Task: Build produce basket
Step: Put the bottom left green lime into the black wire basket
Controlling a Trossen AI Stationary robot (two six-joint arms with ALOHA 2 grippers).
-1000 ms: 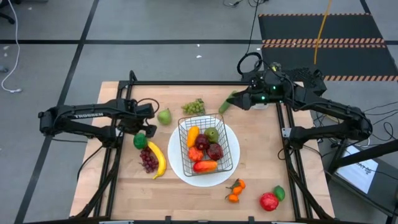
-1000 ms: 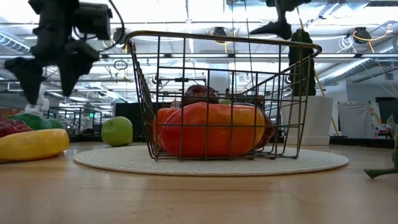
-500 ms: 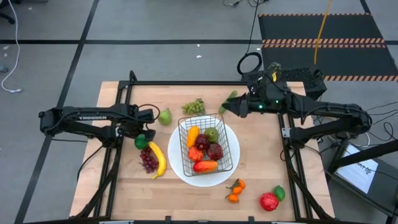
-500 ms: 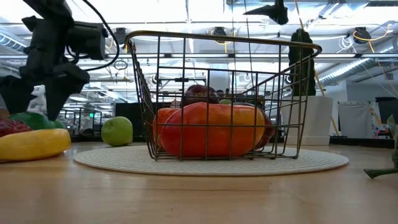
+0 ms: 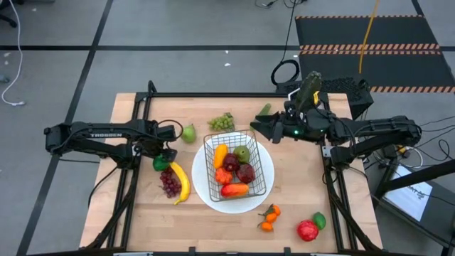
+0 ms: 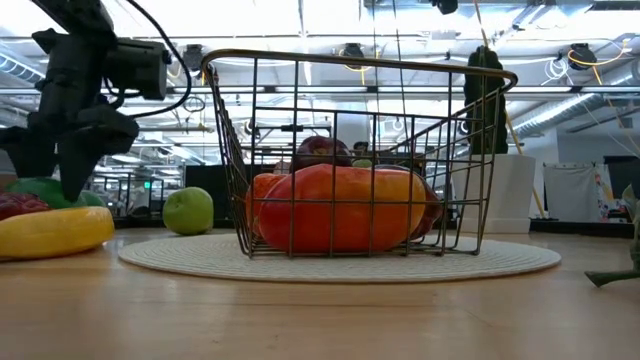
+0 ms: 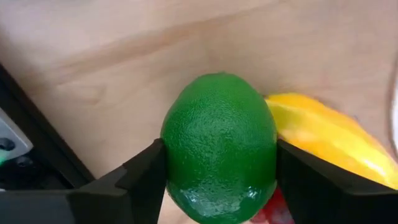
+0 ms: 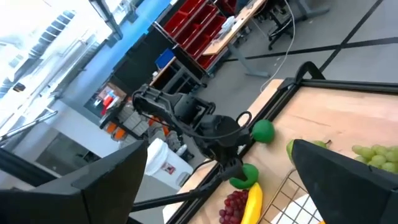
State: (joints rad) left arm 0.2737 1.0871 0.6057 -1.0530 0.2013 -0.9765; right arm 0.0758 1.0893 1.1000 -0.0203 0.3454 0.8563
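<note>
The dark wire basket (image 5: 238,163) stands on the round white plate (image 5: 206,193) and holds a pear, apples and orange and red pieces. My left gripper (image 5: 162,158) is low over a green lime (image 5: 158,164) beside the banana (image 5: 179,182) and the purple grapes (image 5: 169,184), and is shut on the lime (image 7: 219,149). My right gripper (image 5: 261,128) is open and empty, high above the table beyond the basket's far right corner. The cucumber (image 5: 264,109) lies on the table just beyond it. My left gripper pinches the lime between its two fingers, one finger (image 7: 140,180) on each of the lime's two opposite sides (image 7: 171,168). The fingers come from above, pointing down. The lime sits on the table next to the banana (image 7: 323,134).
Green grapes (image 5: 221,122) and a pear (image 5: 188,133) lie beyond the basket. Tangerines (image 5: 269,217), a red fruit (image 5: 307,230) and another lime (image 5: 320,220) lie at the near right. A cactus (image 5: 309,85) stands at the far right edge, by the right arm.
My left gripper has come down over the lime until its fingers stand on both sides of it. My right gripper has risen, tipped up and moved a little toward the basket, leaving the cucumber on the table.
</note>
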